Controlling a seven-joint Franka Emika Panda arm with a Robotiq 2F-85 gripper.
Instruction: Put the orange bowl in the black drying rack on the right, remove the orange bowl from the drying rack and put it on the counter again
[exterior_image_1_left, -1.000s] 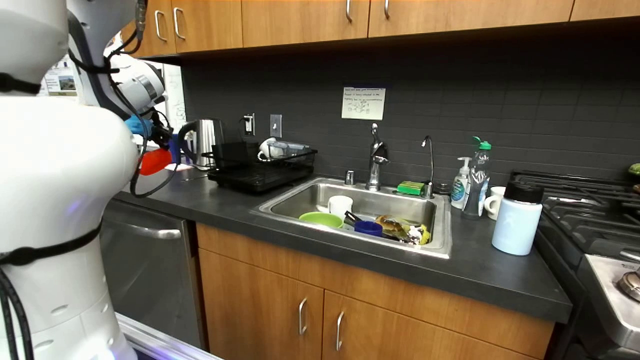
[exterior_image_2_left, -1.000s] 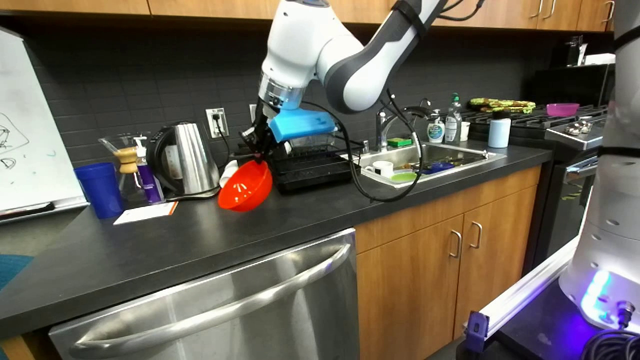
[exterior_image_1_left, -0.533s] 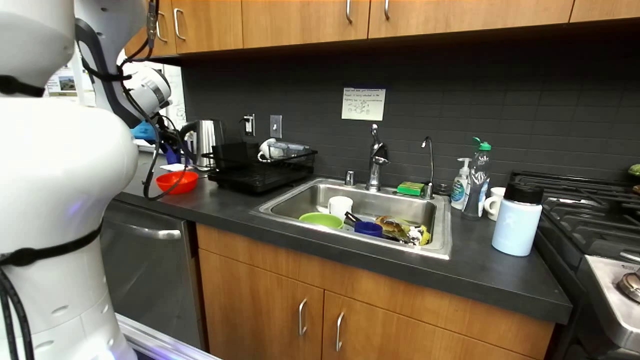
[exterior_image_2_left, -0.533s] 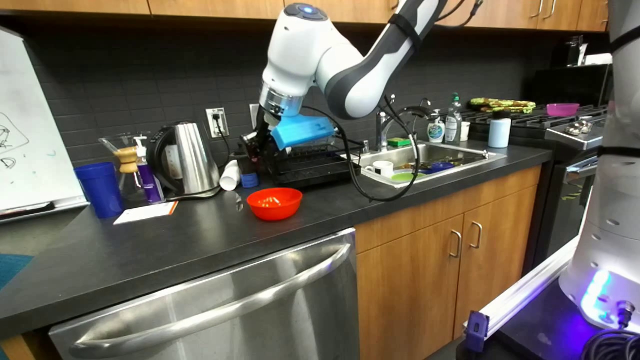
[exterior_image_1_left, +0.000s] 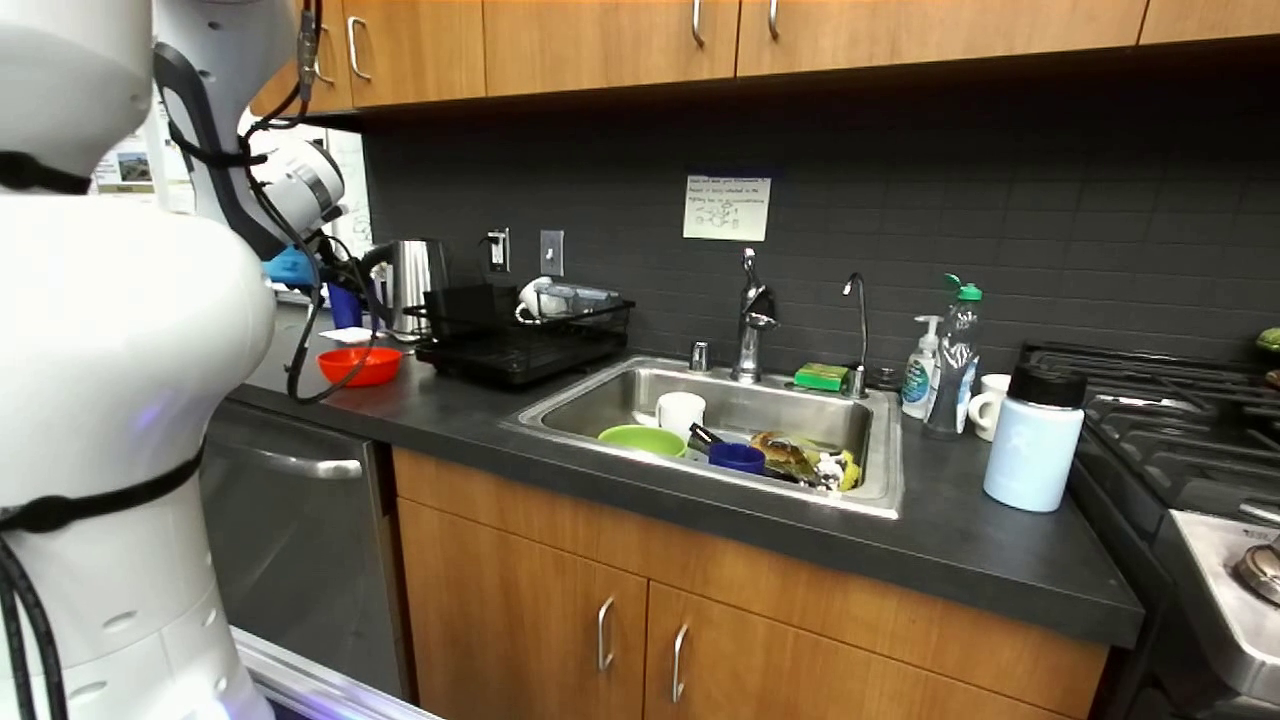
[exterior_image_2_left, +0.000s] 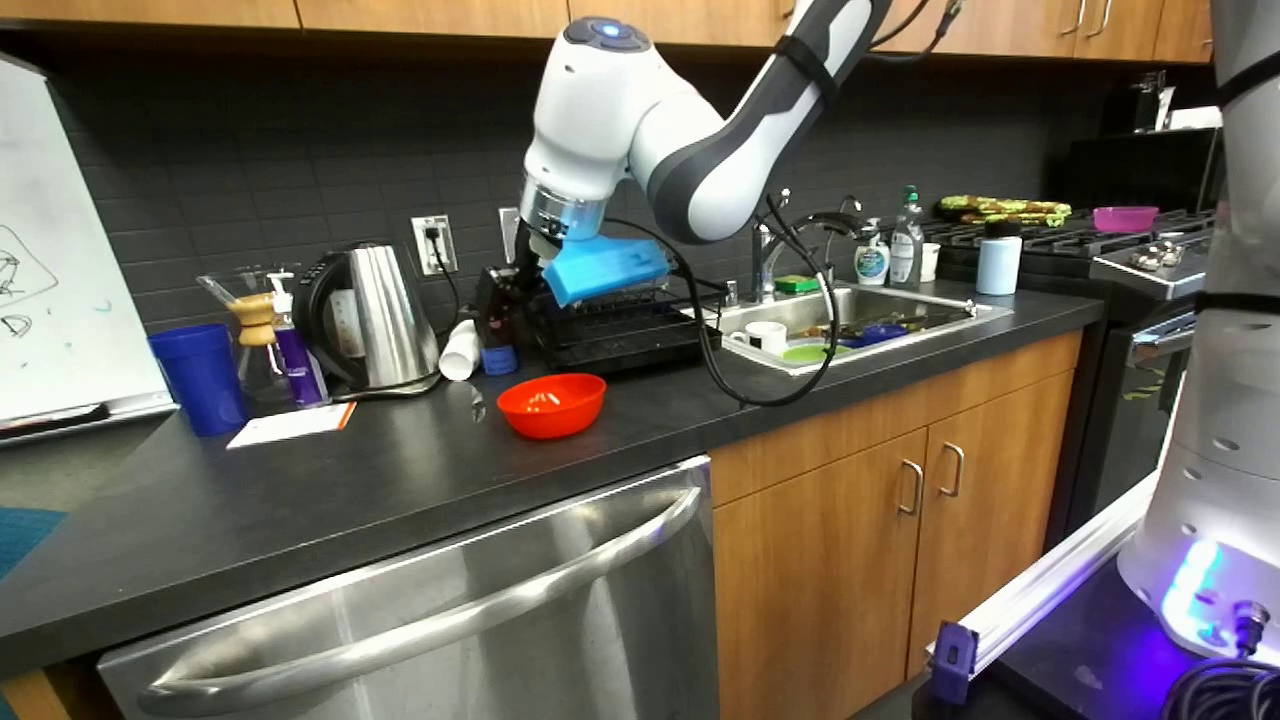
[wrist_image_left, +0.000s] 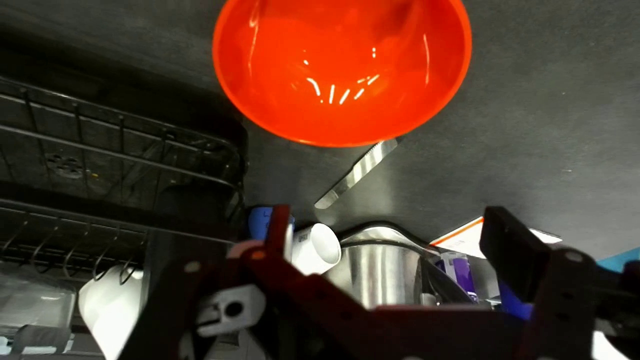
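Observation:
The orange bowl (exterior_image_2_left: 551, 405) sits upright on the dark counter (exterior_image_2_left: 330, 500), just in front of the black drying rack (exterior_image_2_left: 630, 335). In the wrist view the bowl (wrist_image_left: 342, 70) fills the top middle and looks empty, its upper rim cut off by the frame. My gripper (wrist_image_left: 390, 212) stands open there, its fingers wide apart with nothing between them. The rack's wire side (wrist_image_left: 120, 145) runs along the left of that view. In an exterior view the gripper (exterior_image_2_left: 500, 295) hangs above and behind the bowl, not touching it; its fingertips are hard to make out there.
A steel kettle (exterior_image_2_left: 385, 315), a white cup (exterior_image_2_left: 460, 350) and a blue cup (exterior_image_2_left: 200, 380) stand at the back of the counter. A knife (wrist_image_left: 357, 172) lies beside the bowl. The sink (exterior_image_1_left: 880, 430) with dishes is beyond the rack.
A second ago the bowl hung tilted from the shut gripper. It has been let go and now rests upright on the counter, while the gripper has opened.

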